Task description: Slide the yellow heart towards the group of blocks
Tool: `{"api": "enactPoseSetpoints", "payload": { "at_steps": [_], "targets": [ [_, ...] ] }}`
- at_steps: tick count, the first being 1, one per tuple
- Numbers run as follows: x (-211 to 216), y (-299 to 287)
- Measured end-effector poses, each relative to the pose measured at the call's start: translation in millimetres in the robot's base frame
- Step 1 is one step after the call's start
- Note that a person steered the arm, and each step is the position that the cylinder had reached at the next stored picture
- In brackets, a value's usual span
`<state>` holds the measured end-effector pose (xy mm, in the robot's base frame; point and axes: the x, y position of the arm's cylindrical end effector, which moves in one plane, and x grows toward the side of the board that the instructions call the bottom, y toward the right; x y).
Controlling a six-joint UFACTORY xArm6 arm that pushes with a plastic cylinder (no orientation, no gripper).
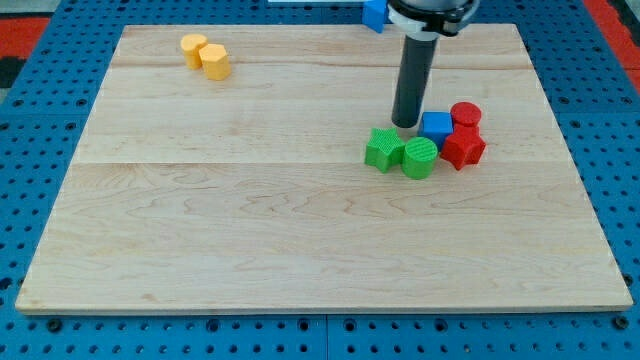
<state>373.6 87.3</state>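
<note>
Two yellow blocks sit touching at the view's top left: a rounder yellow block (pixel 193 47) and a yellow block (pixel 215 62) just right of it; I cannot tell which is the heart. A group of blocks lies right of centre: a green star-like block (pixel 383 149), a green round block (pixel 420 158), a blue block (pixel 436 126), a red round block (pixel 466 115) and a red star-like block (pixel 463 148). My tip (pixel 405 124) stands just above the green blocks and left of the blue block, far from the yellow blocks.
The wooden board (pixel 250 220) lies on a blue perforated table. Another blue block (pixel 374 14) sits at the board's top edge, beside the arm's mount.
</note>
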Motion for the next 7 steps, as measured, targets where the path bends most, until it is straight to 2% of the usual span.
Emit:
{"api": "enactPoseSetpoints", "payload": {
  "at_steps": [1, 2, 3, 4, 6, 7],
  "targets": [
    [-33.2, -6.4],
    [-89.2, 67.1],
    [-124.8, 86.2],
    [-110.2, 63.0],
    [-113.6, -125.6],
    [-140.1, -224.6]
  ]
}}
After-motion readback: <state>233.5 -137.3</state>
